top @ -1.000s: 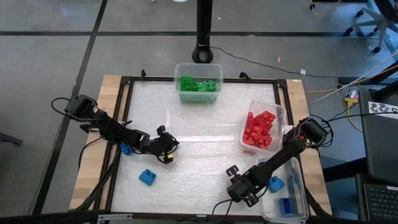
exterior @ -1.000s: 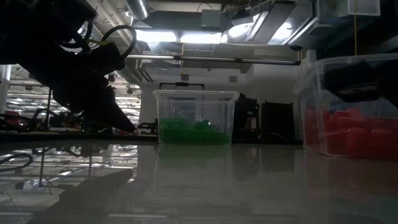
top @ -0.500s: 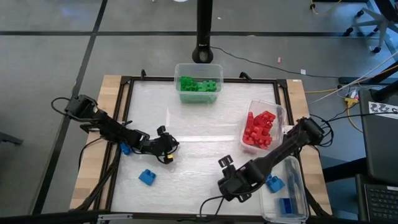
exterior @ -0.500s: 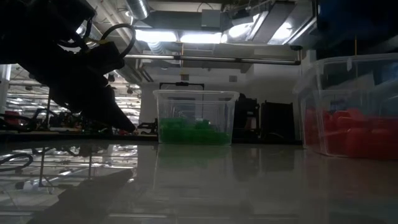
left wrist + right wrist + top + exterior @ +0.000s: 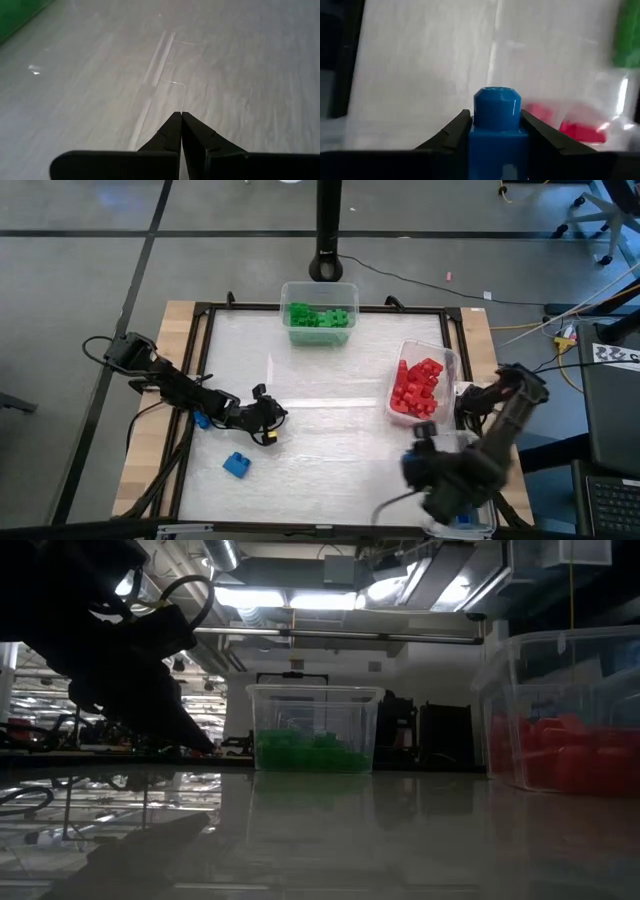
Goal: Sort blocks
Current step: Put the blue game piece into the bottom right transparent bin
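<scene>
My right gripper (image 5: pixel 496 121) is shut on a blue block (image 5: pixel 496 107). In the high view this gripper (image 5: pixel 436 480) shows blurred over the clear tub holding blue blocks (image 5: pixel 484 502) at the table's near right corner. My left gripper (image 5: pixel 181 116) is shut and empty, low over the table left of centre (image 5: pixel 268 418). One blue block (image 5: pixel 237 465) lies on the table near the left gripper. Another blue block (image 5: pixel 203 419) lies beside the left arm. Green blocks (image 5: pixel 320 315) fill the far tub, and red blocks (image 5: pixel 418 388) fill the right tub. My right gripper pinches the blue block between its two fingers (image 5: pixel 457 131), one on each side of the block's body (image 5: pixel 497 142). The round stud (image 5: pixel 497 101) sticks out past the fingertips. The block is lifted clear of the table.
The green tub (image 5: pixel 315 730) stands at the far edge and the red tub (image 5: pixel 565 705) at the right. A dark frame (image 5: pixel 200 370) runs round the white table top. Open table lies between the arms (image 5: pixel 330 440).
My right gripper has swung quickly from the table's near middle toward the right edge and now shows blurred over the blue tub. The left arm has kept still.
</scene>
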Tool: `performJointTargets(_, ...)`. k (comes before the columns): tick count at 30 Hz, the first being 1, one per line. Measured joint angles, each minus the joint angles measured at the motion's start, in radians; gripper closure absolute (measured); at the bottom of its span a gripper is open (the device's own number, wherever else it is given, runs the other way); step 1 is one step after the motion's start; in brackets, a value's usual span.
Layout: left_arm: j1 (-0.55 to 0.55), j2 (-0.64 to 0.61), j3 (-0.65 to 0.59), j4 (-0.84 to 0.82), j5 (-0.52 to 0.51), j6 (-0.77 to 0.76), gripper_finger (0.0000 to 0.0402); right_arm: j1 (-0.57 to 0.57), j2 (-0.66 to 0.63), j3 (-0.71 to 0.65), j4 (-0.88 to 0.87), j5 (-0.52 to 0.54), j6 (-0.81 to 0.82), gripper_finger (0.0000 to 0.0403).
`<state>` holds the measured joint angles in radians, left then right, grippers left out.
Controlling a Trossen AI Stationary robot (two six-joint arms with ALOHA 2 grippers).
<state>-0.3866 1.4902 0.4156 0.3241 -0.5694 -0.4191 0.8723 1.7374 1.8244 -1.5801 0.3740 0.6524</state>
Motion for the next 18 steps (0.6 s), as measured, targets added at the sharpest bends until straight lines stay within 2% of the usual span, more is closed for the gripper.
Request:
performJointTargets(6, 0.0, 0.0, 0.0, 0.001, 0.0, 0.003, 0.04, 0.142, -0.121, -0.167, 0.009, 0.026, 0.326, 0.0269)
performJointTargets(11, 0.0, 0.0, 0.0, 0.001, 0.0, 0.004, 0.04, 0.234, -0.162, -0.327, 0.007, -0.086, 0.578, 0.0255)
performJointTargets(15, 0.0, 0.0, 0.0, 0.001, 0.0, 0.003, 0.04, 0.261, -0.161, -0.417, 0.007, -0.209, 0.679, 0.0218)
performJointTargets(18, 0.0, 0.0, 0.0, 0.002, 0.0, 0.003, 0.04, 0.235, -0.161, -0.454, 0.008, -0.32, 0.687, 0.018)
